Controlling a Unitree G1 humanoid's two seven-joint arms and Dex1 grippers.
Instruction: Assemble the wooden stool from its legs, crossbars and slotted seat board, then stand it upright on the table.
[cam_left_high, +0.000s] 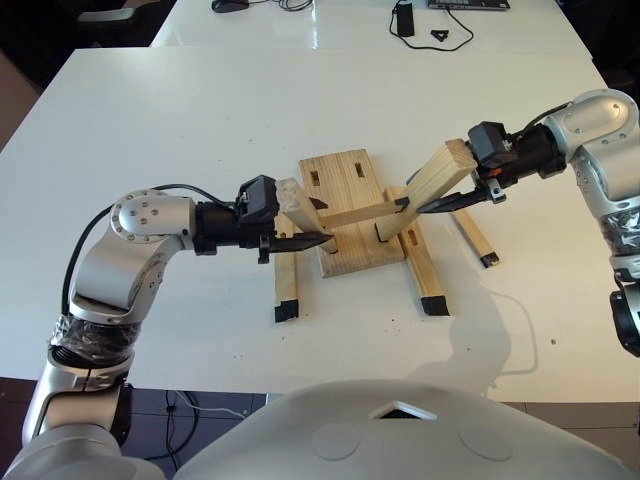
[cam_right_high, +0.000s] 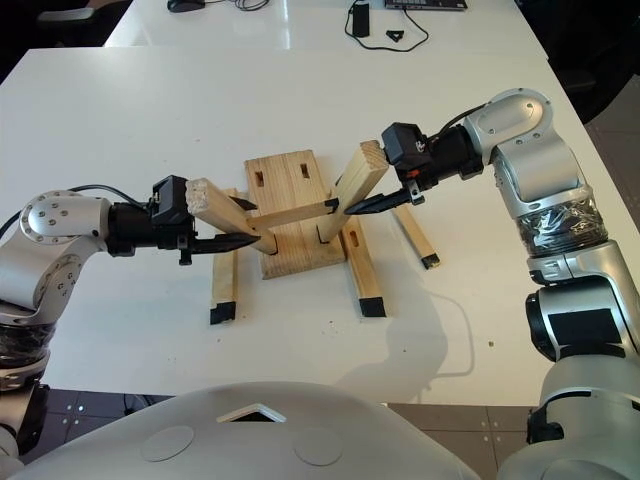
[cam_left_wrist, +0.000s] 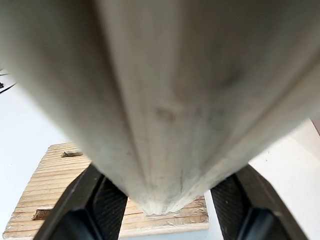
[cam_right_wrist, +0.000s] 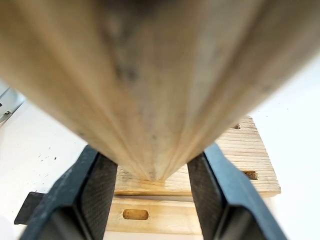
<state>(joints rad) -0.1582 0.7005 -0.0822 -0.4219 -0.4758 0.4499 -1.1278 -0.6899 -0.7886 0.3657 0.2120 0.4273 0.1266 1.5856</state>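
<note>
An office or lab: a white desk (cam_left_high: 340, 30) behind carries a computer mouse (cam_left_high: 230, 5) and keyboard (cam_left_high: 468, 3).

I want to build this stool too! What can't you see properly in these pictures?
- Left wrist view: the held leg, blurred and close, covers most of the seat board.
- Right wrist view: the other leg does the same.
- Eye views: how deep leg ends sit in the board's slots; the board covers that.
- Far table things: too small.
</note>
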